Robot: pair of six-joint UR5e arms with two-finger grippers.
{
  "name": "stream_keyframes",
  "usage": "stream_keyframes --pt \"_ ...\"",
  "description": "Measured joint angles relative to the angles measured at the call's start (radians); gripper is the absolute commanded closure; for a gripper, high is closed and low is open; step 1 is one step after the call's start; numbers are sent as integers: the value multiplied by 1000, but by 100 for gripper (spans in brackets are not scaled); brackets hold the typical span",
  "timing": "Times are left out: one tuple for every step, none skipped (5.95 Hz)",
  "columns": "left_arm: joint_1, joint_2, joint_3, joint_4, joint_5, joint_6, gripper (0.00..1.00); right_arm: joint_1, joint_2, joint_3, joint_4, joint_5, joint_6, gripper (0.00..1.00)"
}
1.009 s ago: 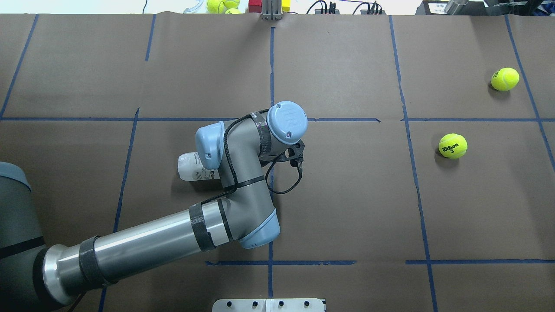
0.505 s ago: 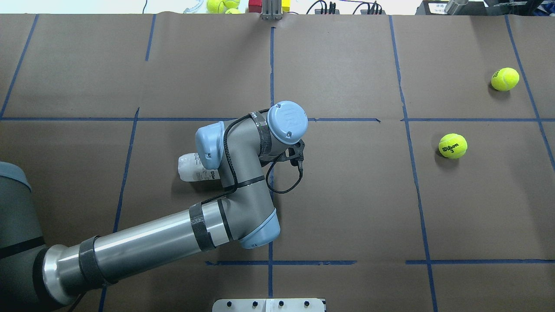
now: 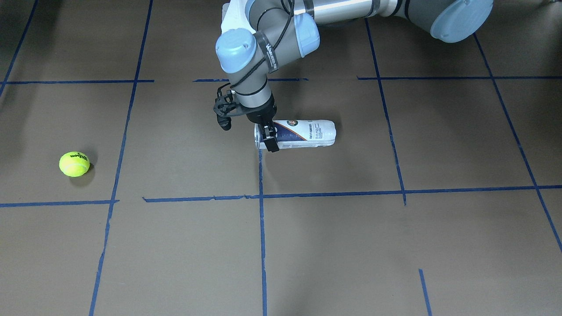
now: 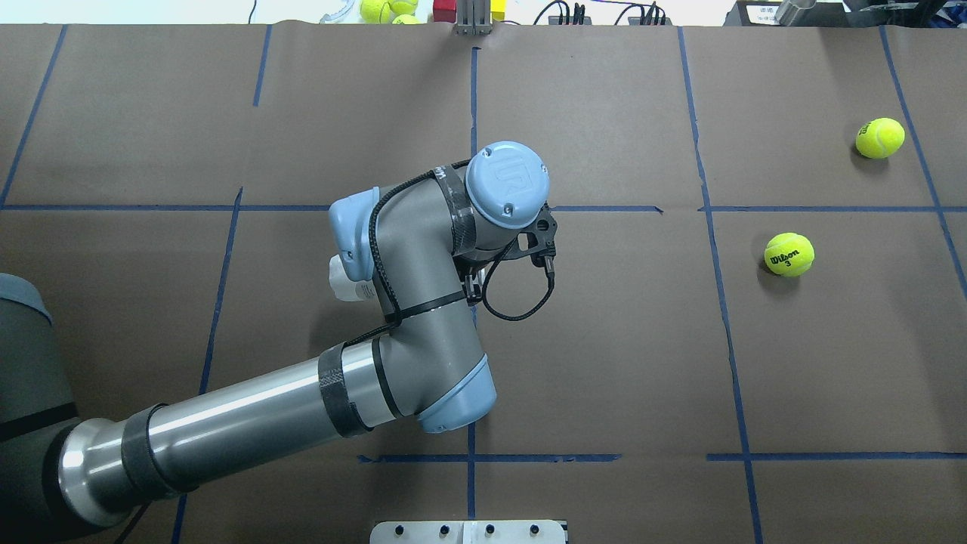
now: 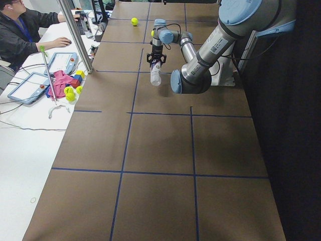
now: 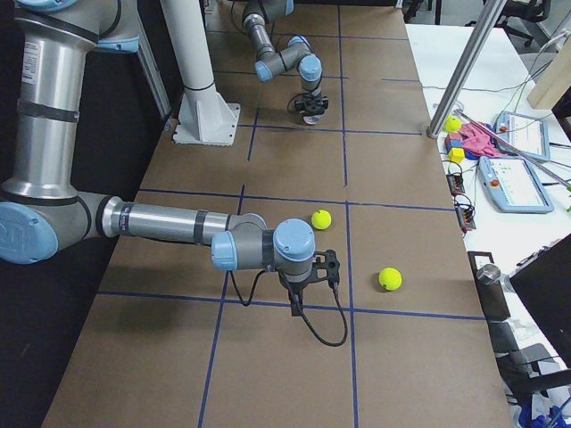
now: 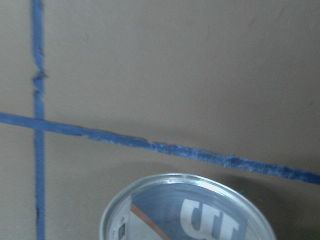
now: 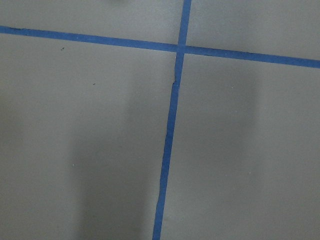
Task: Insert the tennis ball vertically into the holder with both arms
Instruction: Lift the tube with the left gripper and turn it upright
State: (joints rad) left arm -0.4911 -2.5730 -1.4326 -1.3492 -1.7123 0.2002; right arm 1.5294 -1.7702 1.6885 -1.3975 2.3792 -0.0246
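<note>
Holder is sideways, rim seemingly clamped in left jaws; right jaws' state unclear.

The white pedestal stands at the robot-side edge of the table. On the camera side of the pedestal my right arm stretches across the brown paper. My right gripper points straight down there, and I cannot tell whether my fingers are parted. One tennis ball lies out from the pedestal toward the white side bench. A second tennis ball lies farther from the pedestal, apart from the first. My left gripper hangs just past the pedestal's foot, too small to read.
</note>
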Motion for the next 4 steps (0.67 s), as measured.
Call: stream_keyframes --pt "-14 1 -41 -62 -4 -40 28 0 0 0 0 0 0 0" --pt "-26 5 -74 -152 -5 -94 27 0 0 0 0 0 0 0" --pt "-33 12 -101 -244 -6 -148 27 0 0 0 0 0 0 0" --pt "-36 29 -134 -335 -7 -199 23 0 0 1 0 0 0 0"
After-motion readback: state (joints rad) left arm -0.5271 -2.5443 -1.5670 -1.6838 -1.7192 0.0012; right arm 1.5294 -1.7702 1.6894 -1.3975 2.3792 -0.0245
